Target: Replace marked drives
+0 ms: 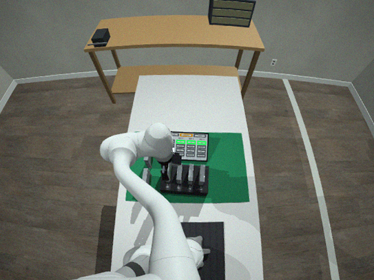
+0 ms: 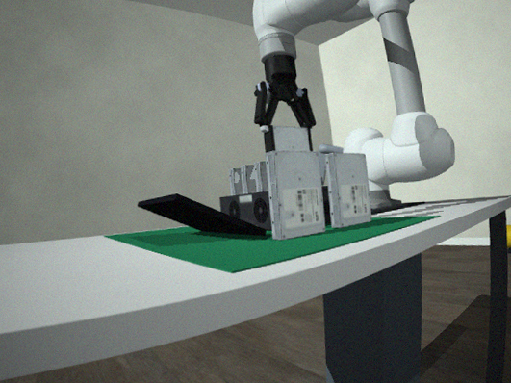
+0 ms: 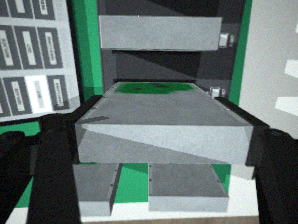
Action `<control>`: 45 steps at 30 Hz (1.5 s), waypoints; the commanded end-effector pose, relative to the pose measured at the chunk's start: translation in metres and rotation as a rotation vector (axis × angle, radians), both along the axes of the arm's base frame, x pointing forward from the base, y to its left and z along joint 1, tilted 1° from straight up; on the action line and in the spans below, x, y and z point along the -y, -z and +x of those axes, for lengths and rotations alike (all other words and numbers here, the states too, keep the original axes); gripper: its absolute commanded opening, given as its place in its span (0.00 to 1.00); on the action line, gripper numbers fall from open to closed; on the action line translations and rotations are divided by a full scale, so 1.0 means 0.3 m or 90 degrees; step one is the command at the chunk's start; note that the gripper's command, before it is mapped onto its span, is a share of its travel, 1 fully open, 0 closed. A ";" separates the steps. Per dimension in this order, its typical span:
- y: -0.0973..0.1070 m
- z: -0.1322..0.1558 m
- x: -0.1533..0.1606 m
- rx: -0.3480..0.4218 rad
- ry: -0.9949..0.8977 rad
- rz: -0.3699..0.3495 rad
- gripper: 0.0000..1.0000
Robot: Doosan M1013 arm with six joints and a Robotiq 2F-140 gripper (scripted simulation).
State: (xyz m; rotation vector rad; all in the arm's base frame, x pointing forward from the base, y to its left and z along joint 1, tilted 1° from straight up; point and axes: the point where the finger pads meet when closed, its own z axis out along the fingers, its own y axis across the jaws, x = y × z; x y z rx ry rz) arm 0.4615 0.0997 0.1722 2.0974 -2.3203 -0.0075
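My gripper [image 1: 166, 174] [image 2: 288, 134] [image 3: 157, 110] is shut on a grey drive [image 2: 292, 139] [image 3: 165, 110], held upright over the end bay of the black dock [image 1: 184, 191] [image 2: 246, 211] on the screen's hidden-column side. Its top stands well above the docked drives; its lower end is hidden, so I cannot tell if it is partly in the bay. Three other drives [image 1: 179, 175] [image 1: 190, 175] [image 1: 202, 175] stand in the dock. Two loose drives [image 1: 146, 177] [image 2: 296, 195] [image 2: 349, 189] [image 3: 185, 182] stand upright on the green mat [image 1: 230, 188] [image 2: 235, 261]. The screen [image 1: 191, 158] shows three green cells; its left column is covered by the arm.
The tilted screen also shows in the exterior view [image 2: 199, 217], close beside the dock. The loose drives stand near the mat's left edge, close to the gripper. A dark plate [image 1: 216, 234] lies under the arm's base. A wooden table [image 1: 160, 29] stands behind the bench.
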 end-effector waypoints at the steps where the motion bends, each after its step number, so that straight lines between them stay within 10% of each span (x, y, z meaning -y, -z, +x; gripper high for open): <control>1: 0.002 0.001 0.000 0.000 0.000 0.000 0.10; 45: 0.016 0.001 0.000 0.000 0.000 0.000 0.10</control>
